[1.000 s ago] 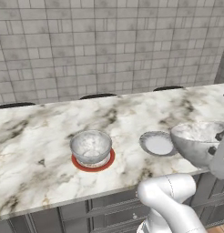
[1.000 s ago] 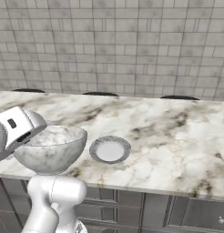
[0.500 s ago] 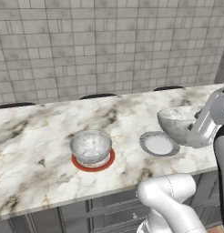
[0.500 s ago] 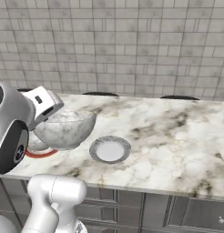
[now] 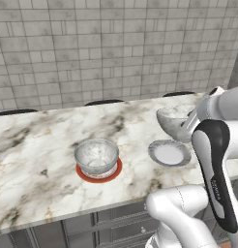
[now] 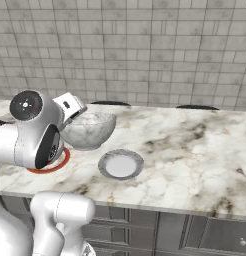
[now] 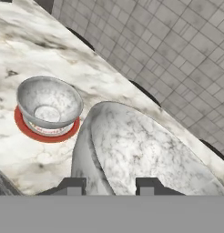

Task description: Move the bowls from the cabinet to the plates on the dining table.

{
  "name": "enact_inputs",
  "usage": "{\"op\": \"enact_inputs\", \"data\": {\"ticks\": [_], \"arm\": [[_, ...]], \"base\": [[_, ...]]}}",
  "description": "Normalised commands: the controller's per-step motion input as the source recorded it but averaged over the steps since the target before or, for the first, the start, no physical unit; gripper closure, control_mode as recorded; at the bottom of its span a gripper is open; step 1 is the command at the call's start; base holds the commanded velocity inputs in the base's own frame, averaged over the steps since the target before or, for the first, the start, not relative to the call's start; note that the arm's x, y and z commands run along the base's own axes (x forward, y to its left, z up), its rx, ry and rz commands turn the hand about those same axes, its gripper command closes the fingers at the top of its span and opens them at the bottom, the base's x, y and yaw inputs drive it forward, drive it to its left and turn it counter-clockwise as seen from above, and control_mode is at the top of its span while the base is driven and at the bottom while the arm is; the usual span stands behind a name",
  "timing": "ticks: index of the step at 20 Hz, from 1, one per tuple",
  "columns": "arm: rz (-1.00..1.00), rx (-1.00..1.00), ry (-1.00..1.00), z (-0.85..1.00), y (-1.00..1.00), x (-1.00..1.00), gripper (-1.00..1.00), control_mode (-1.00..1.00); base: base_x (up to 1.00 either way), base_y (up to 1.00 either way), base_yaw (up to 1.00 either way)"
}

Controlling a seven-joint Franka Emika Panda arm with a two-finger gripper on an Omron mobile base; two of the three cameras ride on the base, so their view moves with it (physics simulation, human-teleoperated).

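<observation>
From the left base view, you see the long dining table with its white marble top veined brown and grey running across the frame in front of a grey tiled wall. A round, deep bowl of mottled grey-white stone sits on the small round red-orange plate near the middle of the table. To its right lies the small pale grey-white plate, bare. Just beyond that plate, a second mottled grey-white stone bowl hangs above the tabletop, tilted, its right side hidden behind the white arm.

From the right base view, you see the carried bowl tipped at the left, beside the arm's round dark joint, up and left of the pale plate. An arc of the red-orange plate shows behind the arm.

In the hand view, the two-finger gripper has its dark tips closed to a narrow gap on the rim of the carried bowl, one tip on either side of the wall. Further off, the other bowl rests on the red-orange plate.
</observation>
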Motion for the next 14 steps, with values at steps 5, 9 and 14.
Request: {"op": "enact_inputs", "data": {"ticks": [5, 9, 14], "arm": [[-0.07, 0.00, 0.00, -0.18, -0.06, 0.29, 1.00, -1.00], [-0.10, 0.00, 0.00, -0.16, -0.15, 0.09, 1.00, -1.00], [-0.08, -0.01, 0.00, -0.38, -0.18, 0.16, 1.00, -1.00]], "base": [[0.00, 0.00, 0.00], [0.00, 0.00, 0.00], [0.00, 0.00, 0.00]]}}
